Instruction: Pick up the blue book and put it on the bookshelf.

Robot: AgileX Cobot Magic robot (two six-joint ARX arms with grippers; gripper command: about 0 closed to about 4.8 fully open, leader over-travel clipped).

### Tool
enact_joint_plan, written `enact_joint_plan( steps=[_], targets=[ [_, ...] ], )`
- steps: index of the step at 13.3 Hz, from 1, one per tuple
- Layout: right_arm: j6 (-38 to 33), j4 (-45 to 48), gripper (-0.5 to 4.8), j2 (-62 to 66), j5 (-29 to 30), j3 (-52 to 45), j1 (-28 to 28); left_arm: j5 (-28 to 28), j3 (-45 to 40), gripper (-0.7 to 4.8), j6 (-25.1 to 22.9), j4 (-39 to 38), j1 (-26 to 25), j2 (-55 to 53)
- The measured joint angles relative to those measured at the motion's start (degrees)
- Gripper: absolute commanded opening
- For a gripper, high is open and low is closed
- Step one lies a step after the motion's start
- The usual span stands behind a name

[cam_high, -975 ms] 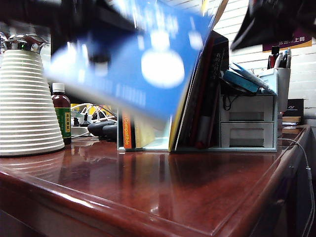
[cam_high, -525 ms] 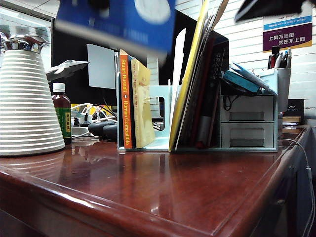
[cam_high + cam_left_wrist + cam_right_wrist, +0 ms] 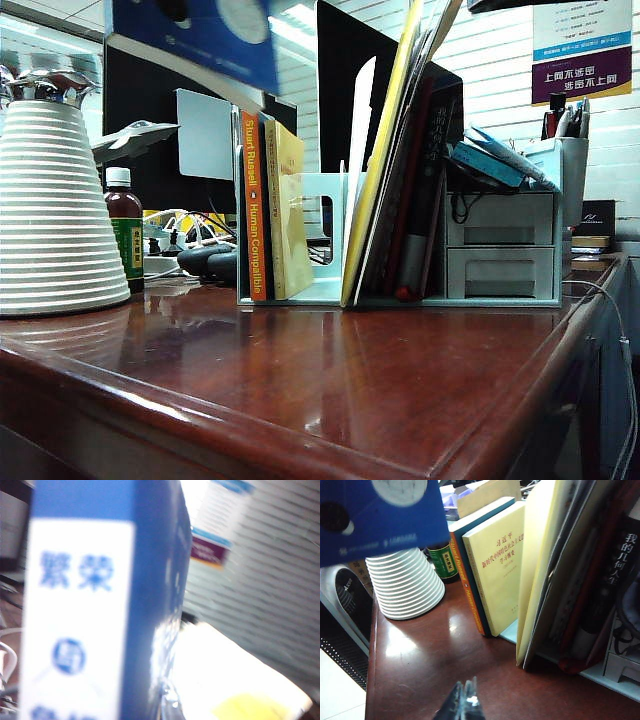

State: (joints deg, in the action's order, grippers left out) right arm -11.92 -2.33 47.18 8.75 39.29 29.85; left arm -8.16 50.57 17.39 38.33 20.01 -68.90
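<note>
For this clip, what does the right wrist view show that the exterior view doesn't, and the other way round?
Only the right wrist view shows the right gripper, its jaws together and empty above the table.

Only the exterior view shows the purple wall sign.

Both show the blue book held high in the air, clear of the bookshelf, plus the orange-spined book and the white ribbed cone.

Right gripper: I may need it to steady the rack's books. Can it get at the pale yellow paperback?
Probably yes. The shut right gripper hangs above bare dark red tabletop, nothing between it and the pale yellow paperback.
</note>
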Motion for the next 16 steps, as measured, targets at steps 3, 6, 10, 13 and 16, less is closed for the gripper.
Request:
enact_joint_plan(
  steps=[3,6,10,13,16],
  targets=[
    [0.00,-0.09,-0.02,0.04,0.09,0.00,0.02,5.84,3.43,-0.05,-2.25,4.81,5.20,-5.09],
    [0.00,-0.11,-0.01,0.07,0.15,0.00,0.04,7.30,11.82,-0.05,-5.03,4.92,7.67,-12.22],
    [-0.02,-0.11,-0.01,0.04,2.05,0.00,0.04,8.39,22.97,-0.06,-5.16,5.53,7.65,-24.92],
    [-0.04,-0.09,-0.01,0.02,3.52,0.00,0.04,11.58,26.93,-0.05,-5.16,4.76,8.44,-31.41],
    [-0.04,-0.09,-0.01,0.00,4.28,0.00,0.04,18.60,27.12,-0.05,-7.63,4.57,9.44,-33.18]
  ],
)
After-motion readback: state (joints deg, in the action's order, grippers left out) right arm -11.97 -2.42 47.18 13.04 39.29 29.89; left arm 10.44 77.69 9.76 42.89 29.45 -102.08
